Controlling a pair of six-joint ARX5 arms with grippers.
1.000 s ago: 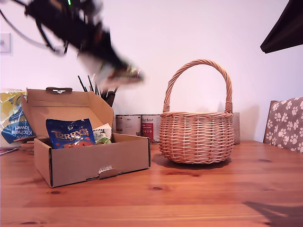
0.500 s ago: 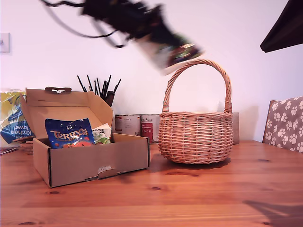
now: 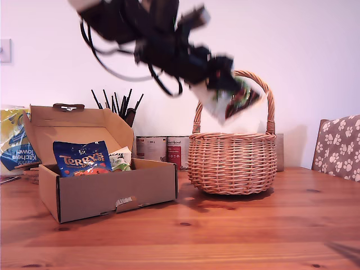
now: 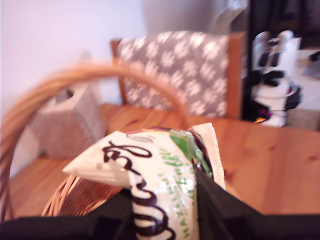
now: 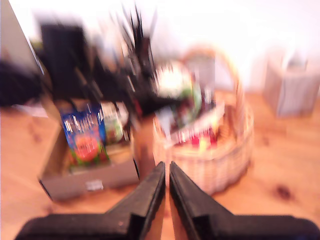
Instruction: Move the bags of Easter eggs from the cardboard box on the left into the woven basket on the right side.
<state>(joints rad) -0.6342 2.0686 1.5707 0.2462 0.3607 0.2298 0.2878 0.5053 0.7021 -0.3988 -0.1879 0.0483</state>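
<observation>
Inside the cardboard box: a blue bag, a white bag.

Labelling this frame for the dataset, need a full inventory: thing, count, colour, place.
Shallow brown cardboard box: one, lid open, exterior view's left.
Dark blue glossy sweet pouch: one, in the box.
White-and-green pouch: one, in the box beside the blue one.
Round tan wicker basket: one, centre-right in the exterior view.
Printed tins: two, behind the box and basket.
Black sticks: several, behind the box.
Yellow-and-blue towel pack: one, exterior view's far left.
Paw-print chair: one, exterior view's right.
My first hand: shut on a white-and-green bag above the basket.
My second hand: shut, empty.
</observation>
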